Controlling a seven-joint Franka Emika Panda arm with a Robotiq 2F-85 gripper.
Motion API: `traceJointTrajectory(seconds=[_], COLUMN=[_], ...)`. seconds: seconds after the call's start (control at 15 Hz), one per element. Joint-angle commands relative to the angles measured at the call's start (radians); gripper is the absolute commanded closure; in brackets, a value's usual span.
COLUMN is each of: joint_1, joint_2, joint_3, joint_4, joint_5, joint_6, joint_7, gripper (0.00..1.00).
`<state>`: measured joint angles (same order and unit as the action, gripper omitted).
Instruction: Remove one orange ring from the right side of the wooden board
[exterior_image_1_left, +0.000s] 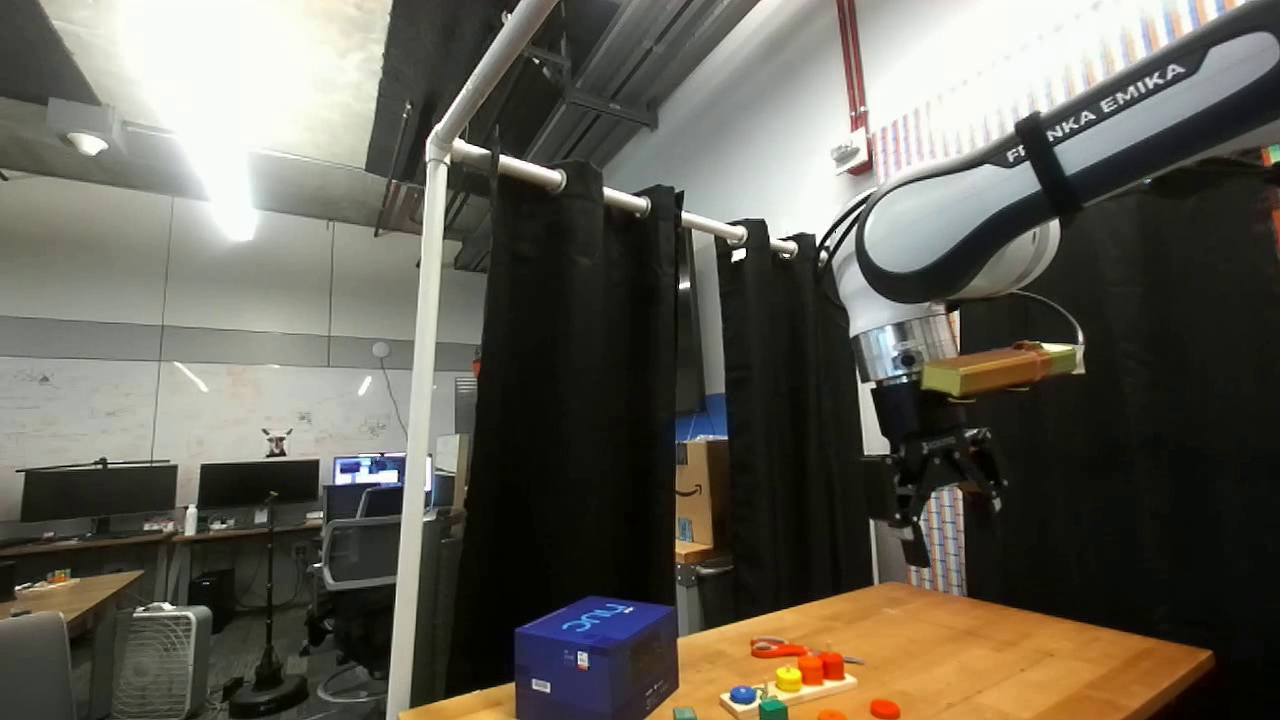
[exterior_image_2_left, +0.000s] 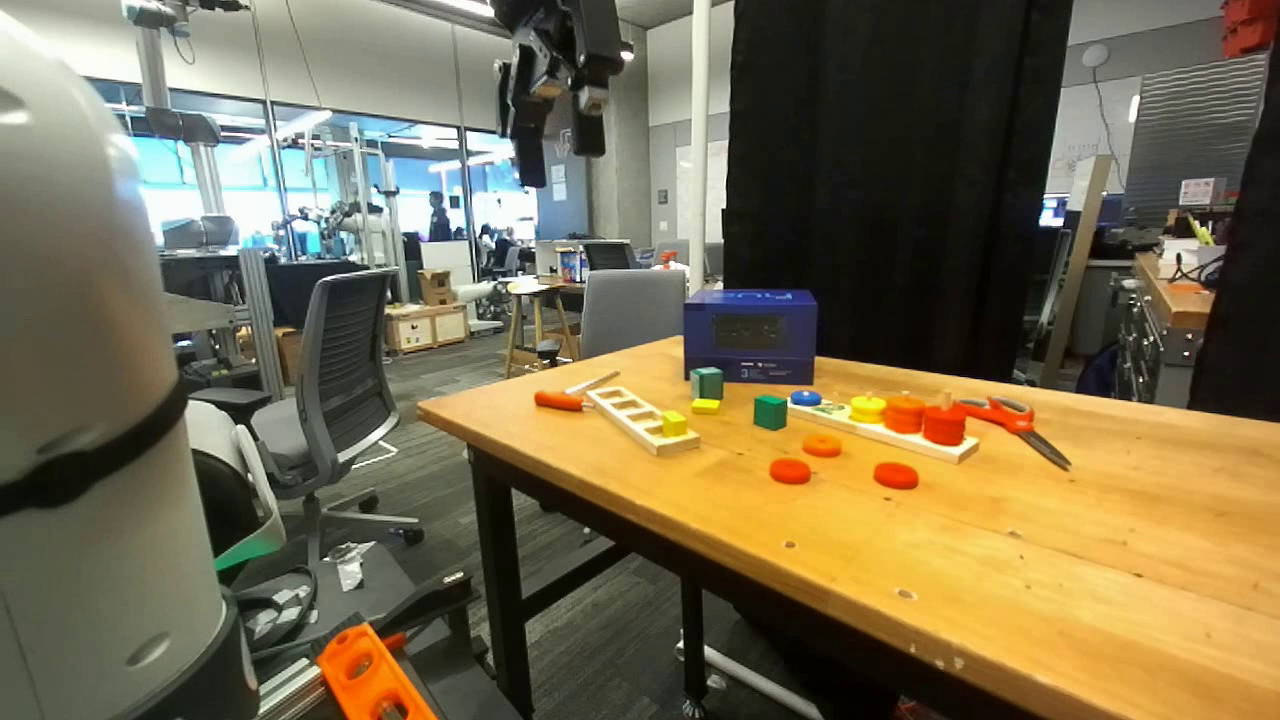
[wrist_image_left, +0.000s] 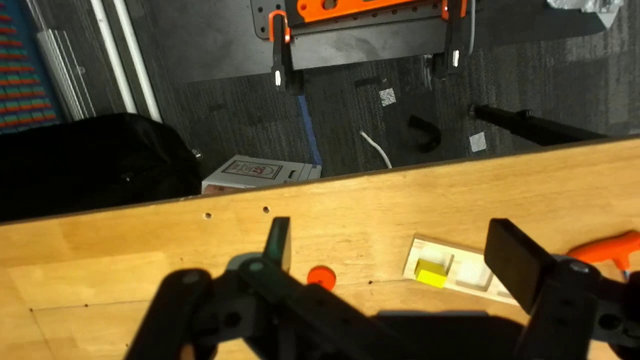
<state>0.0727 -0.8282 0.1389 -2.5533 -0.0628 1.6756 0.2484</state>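
The wooden board (exterior_image_1_left: 742, 708) with pegs lies on the table and also shows in an exterior view (exterior_image_2_left: 968, 453). It bears a blue ring (exterior_image_2_left: 805, 398), a yellow ring stack (exterior_image_2_left: 867, 409), an orange ring stack (exterior_image_2_left: 905, 414) and a red-orange ring stack (exterior_image_2_left: 944, 425) at one end. A loose orange ring (exterior_image_2_left: 822, 446) and two loose red-orange rings (exterior_image_2_left: 790, 471) lie on the table beside it. My gripper (wrist_image_left: 390, 230) is open and empty, high above the table, in both exterior views (exterior_image_1_left: 952, 525) (exterior_image_2_left: 562, 158). In the wrist view one loose red-orange ring (wrist_image_left: 321, 276) shows; the peg board is hidden there.
A blue box (exterior_image_2_left: 750, 340) stands behind the board. Scissors (exterior_image_2_left: 1010, 415) lie by the red-orange end. Green blocks (exterior_image_2_left: 770, 412), a yellow piece (exterior_image_2_left: 705, 406), a slotted wooden tray (exterior_image_2_left: 640, 420) with a yellow block and an orange-handled tool (exterior_image_2_left: 560, 401) lie on the table.
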Motion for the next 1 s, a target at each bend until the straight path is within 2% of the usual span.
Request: traceJointTrajectory(seconds=[0.0, 0.27, 0.6, 0.73, 0.8, 0.93], joint_1=[0.044, 0.080, 0.112, 0.109, 0.089, 0.082], joint_2=[-0.100, -0.154, -0.194, -0.186, -0.163, -0.163], joint_3=[-0.017, -0.065, -0.189, -0.223, -0.221, -0.207], joint_4=[-0.040, -0.056, -0.067, -0.061, -0.046, -0.051], joint_5=[-0.025, -0.028, 0.031, 0.070, 0.087, 0.062], joint_6=[0.013, 0.058, 0.163, 0.180, 0.166, 0.146], joint_7=[-0.157, -0.321, -0.499, -0.521, -0.483, -0.498], gripper=[0.00, 0.00, 0.00, 0.00, 0.00, 0.00])
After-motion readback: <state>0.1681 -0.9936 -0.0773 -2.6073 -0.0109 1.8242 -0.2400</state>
